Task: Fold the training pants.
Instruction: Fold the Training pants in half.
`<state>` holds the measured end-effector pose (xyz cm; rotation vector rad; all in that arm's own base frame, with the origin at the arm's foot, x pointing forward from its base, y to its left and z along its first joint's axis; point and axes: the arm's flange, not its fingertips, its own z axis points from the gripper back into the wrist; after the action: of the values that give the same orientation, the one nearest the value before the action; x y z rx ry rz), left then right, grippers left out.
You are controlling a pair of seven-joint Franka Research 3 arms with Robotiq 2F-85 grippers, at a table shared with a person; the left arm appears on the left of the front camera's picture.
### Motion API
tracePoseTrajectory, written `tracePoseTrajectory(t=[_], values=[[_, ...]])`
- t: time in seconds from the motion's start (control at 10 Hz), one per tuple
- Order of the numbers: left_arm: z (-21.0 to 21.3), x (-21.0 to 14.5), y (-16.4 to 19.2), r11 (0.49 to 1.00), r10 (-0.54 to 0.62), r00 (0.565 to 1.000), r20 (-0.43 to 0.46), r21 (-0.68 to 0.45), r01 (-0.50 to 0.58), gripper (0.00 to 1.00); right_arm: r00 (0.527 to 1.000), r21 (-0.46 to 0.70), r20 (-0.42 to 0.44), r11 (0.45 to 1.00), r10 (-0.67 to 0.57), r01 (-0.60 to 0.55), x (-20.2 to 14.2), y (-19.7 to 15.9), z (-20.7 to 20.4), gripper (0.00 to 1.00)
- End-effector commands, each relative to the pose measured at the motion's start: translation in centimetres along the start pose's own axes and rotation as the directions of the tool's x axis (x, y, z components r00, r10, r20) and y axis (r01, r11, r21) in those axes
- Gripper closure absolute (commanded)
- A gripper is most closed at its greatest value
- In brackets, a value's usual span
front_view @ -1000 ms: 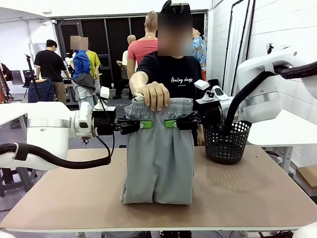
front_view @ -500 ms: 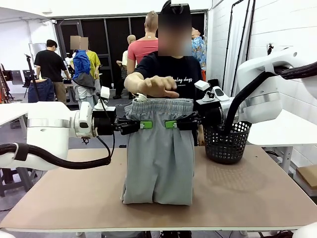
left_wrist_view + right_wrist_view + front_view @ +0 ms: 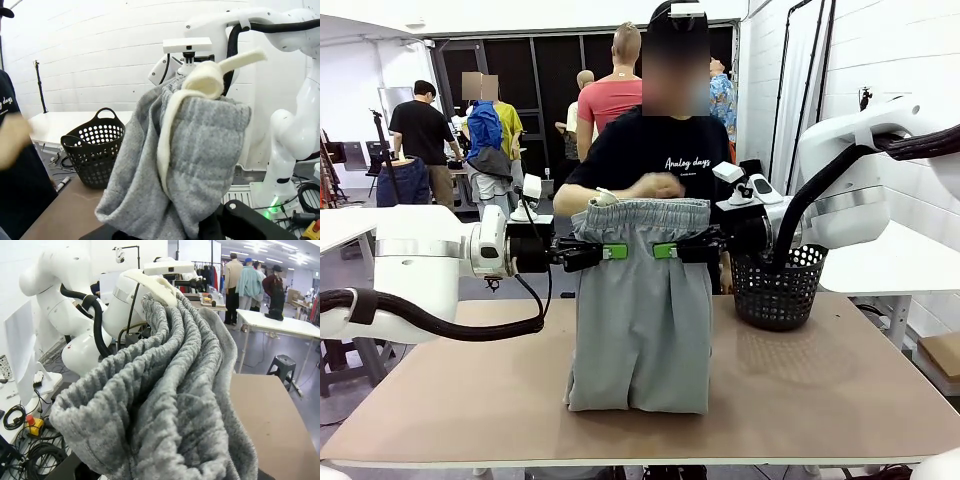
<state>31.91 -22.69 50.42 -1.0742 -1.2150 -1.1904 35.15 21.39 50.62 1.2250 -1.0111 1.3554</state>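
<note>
Your left gripper [image 3: 613,252] and right gripper [image 3: 665,250] are both pinched tight on the training pants [image 3: 640,310], just under the waistband. The pants hang down to the table [image 3: 840,390]. The person's hand [image 3: 655,186] has pulled back off the waistband.

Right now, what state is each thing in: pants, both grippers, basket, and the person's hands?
Light grey jersey training pants: folded in half lengthwise, hanging by the waistband, hems on the table.
Left gripper: shut on the waistband.
Right gripper: shut on the waistband.
Black perforated plastic basket: upright on the table.
Person's hands: off the pants.
</note>
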Motion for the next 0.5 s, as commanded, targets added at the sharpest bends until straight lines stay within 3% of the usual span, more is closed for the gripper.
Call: tracePoseTrajectory(t=[0.0, 0.4], values=[[-0.04, 0.20, -0.19, 1.000, -0.007, 1.000, -0.007, 0.007, 0.007, 1.00, 1.000, 0.009, 0.020, 1.000, -0.004, 0.004, 0.05, 0.26, -0.11, 1.00], [-0.04, 0.20, -0.19, 1.000, -0.007, 1.000, -0.007, 0.007, 0.007, 1.00, 1.000, 0.009, 0.020, 1.000, -0.004, 0.004, 0.05, 0.26, -0.11, 1.00]])
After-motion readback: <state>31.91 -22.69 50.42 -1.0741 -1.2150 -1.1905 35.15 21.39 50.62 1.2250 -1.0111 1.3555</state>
